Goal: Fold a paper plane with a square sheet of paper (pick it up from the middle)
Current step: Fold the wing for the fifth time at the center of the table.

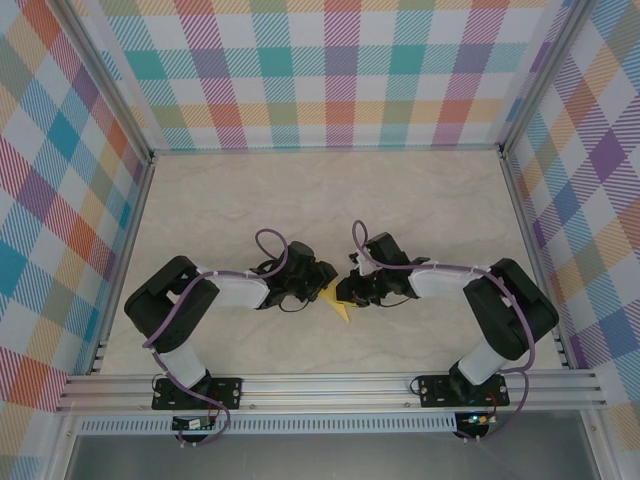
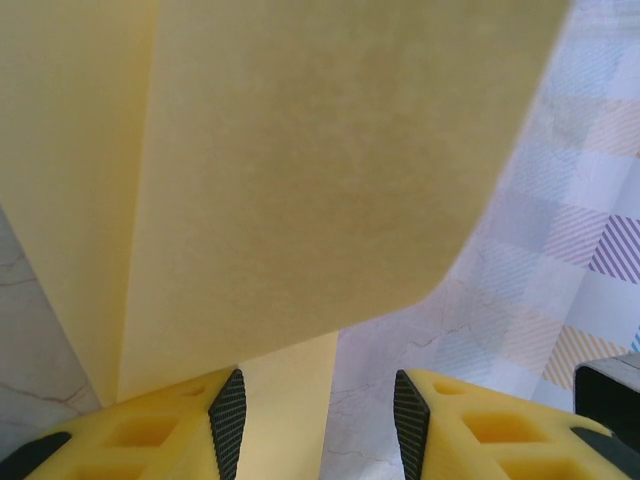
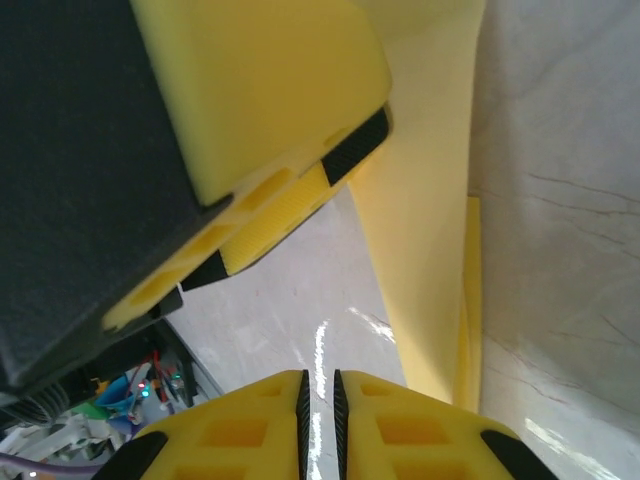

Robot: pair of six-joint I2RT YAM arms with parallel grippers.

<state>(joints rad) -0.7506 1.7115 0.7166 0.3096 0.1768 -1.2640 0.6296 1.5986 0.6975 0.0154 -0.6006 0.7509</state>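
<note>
My left gripper [image 1: 322, 290] sits low over the middle of the marbled table [image 1: 300, 190], pointing toward my other arm. Its jaws stand parted. Through the left wrist camera the yellow paper [image 2: 320, 180] rises broad and close in front of me, folded, with a long crease running down its left side. A narrow strip of it drops into the gap between my fingers and lies against the left pad [image 2: 228, 420]. The other pad [image 2: 410, 420] stands clear of it, so the paper is not pinched.

From above, a pointed corner of the paper pokes out toward the near edge, between my two grippers.

My right gripper [image 3: 319, 410] hangs just beside the paper, not touching it. Its pads are drawn almost together, with only a thin slit between them and nothing in it. I think the paper's lower edge rests on the table there, though the view is too close to be sure.
</note>
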